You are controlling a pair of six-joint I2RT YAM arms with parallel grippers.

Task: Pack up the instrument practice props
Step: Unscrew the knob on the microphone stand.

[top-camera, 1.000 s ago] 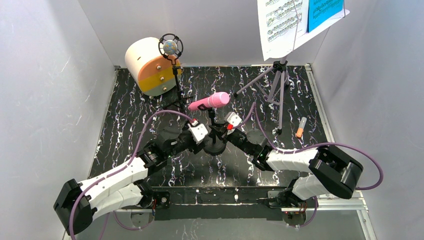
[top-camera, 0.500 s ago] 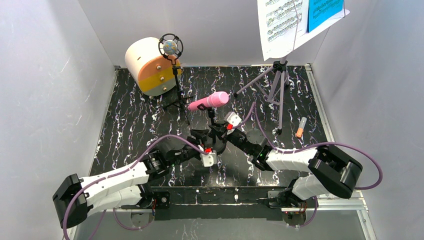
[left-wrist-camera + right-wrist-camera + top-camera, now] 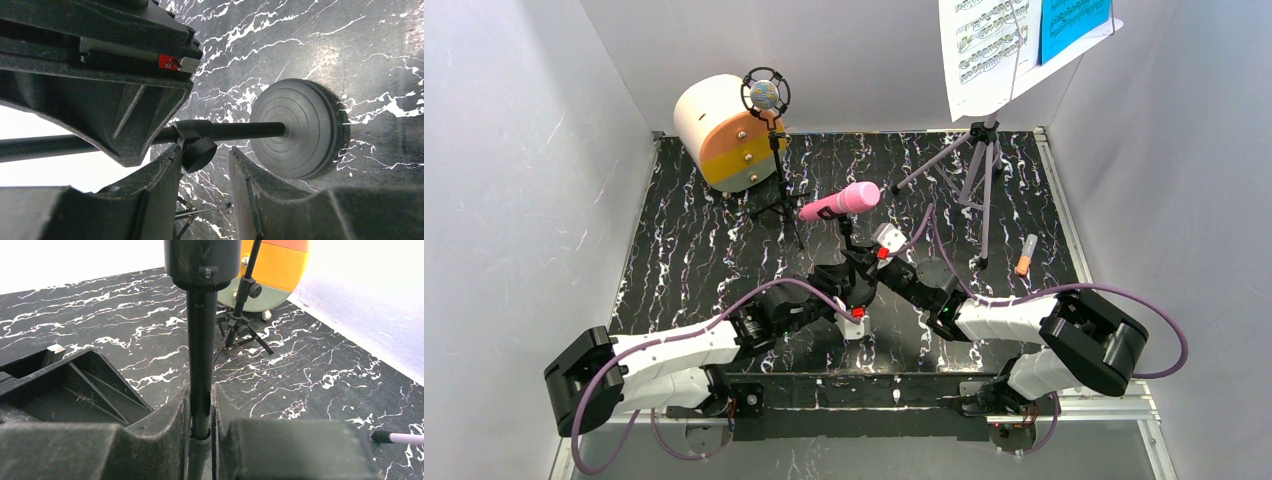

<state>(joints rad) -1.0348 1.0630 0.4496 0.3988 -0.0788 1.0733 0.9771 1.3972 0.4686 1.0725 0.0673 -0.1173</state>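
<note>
The pink toy microphone (image 3: pixel 842 203) rests tilted on a thin black pole (image 3: pixel 201 340) with a round black base (image 3: pixel 300 127). My right gripper (image 3: pixel 201 405) is shut on that pole high up. My left gripper (image 3: pixel 205 150) is open just beside it, its fingertips flanking the pole's small black knob (image 3: pixel 199 152) with a gap still showing. The purple silver-headed microphone (image 3: pixel 765 95) stands on its black tripod (image 3: pixel 776 190) at the back left. At the back right, the lilac music rack (image 3: pixel 979 165) holds a white page (image 3: pixel 984 45) and a blue page (image 3: pixel 1072 25).
The cream cylinder box (image 3: pixel 719 130) with an orange-grey face lies at the back left, right behind the tripod. A small orange-tipped stick (image 3: pixel 1025 256) lies by the right edge. White walls close in the black marbled table (image 3: pixel 684 250) on three sides.
My left arm has swung from the stand's left side round to its near side and rolled over, and its jaws have narrowed around the knob. The right gripper and microphone have stayed put.
</note>
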